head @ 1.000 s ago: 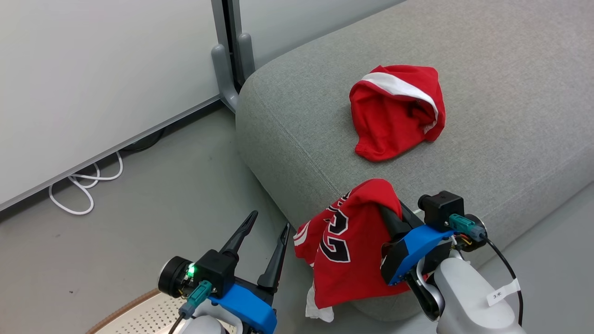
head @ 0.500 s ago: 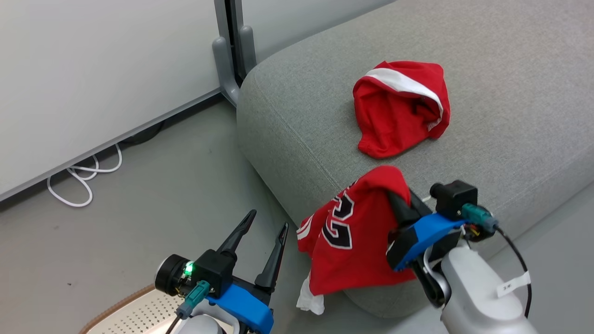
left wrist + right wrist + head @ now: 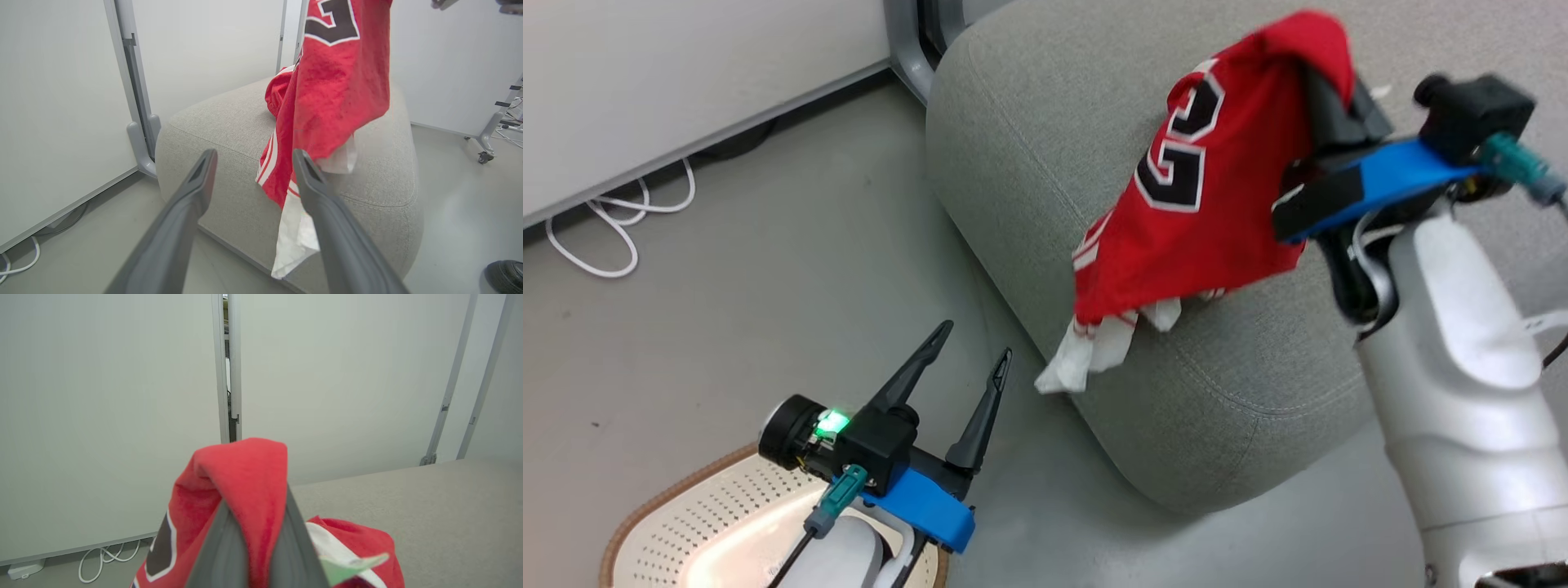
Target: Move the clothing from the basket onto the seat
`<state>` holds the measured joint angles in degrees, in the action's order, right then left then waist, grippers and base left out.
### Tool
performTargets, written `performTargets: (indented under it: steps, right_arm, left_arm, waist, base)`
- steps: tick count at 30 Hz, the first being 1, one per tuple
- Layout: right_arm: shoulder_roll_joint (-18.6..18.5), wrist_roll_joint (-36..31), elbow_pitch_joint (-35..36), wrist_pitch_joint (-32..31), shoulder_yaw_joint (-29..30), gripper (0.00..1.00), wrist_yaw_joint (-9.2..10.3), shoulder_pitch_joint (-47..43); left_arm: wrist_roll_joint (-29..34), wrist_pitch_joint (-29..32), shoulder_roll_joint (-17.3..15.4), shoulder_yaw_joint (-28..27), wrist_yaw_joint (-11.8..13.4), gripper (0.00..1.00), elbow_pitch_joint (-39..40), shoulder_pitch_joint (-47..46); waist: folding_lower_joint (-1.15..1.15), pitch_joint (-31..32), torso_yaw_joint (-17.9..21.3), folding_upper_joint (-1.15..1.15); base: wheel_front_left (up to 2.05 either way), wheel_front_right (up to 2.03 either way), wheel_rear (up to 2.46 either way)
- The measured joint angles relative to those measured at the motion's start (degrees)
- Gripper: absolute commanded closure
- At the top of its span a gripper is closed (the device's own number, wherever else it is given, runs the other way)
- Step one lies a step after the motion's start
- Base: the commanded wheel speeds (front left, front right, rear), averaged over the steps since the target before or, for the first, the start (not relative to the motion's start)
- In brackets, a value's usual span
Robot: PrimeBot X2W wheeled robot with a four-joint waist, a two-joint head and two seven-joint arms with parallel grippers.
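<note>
The red jersey [image 3: 1217,229] is pinched in the tightly closed right jaws and is hung from them over the grey seat [image 3: 1029,163]. A small white piece [image 3: 1086,359] is seen under its hem, in front of the seat's rounded corner. Beyond these jaws a second red garment [image 3: 367,547] with white trim is laid on the seat. The left jaws are spread wide, with nothing held; the cream basket [image 3: 678,523] is placed just behind them.

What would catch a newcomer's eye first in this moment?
The red jersey with black-and-white numerals hangs from the shut right gripper above the grey seat, a white piece dangling beneath it. At the head view's lower left, the left gripper stands open near the cream basket.
</note>
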<state>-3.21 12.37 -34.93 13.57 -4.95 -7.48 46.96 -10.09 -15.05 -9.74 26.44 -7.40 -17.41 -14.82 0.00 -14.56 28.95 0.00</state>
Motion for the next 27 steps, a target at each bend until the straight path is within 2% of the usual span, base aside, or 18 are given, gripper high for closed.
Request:
performTargets:
  steps: [12,17,22,27]
  right_arm:
    - [-5.04,1.15,11.79,-7.58,13.35,1.00,0.00,16.52]
    - [-8.87,-1.04,15.27,-8.49,20.93,1.00,0.00,21.52]
    - [-9.65,-3.32,14.36,-7.60,25.70,1.00,0.00,21.89]
    - [-8.64,-4.64,8.45,-5.32,27.65,1.00,0.00,17.87]
  left_arm:
    - [1.55,-0.01,-6.88,0.48,0.00,0.00,4.48,-4.04]
    - [2.04,0.18,-9.37,0.47,0.00,0.00,7.00,-5.75]
    - [2.64,1.31,-10.98,0.53,0.00,0.00,10.43,-6.57]
    - [3.04,2.66,-12.52,0.44,0.31,0.00,14.03,-6.51]
  waist:
    - [0.01,-11.26,-0.47,0.00]
    - [0.01,-15.45,-0.76,0.00]
    - [0.01,-19.00,-1.26,0.00]
    - [0.01,-21.59,-1.64,0.00]
  base:
    - [0.00,0.00,0.00]
    - [0.00,0.00,0.00]
    - [0.00,0.00,0.00]
    - [0.00,0.00,0.00]
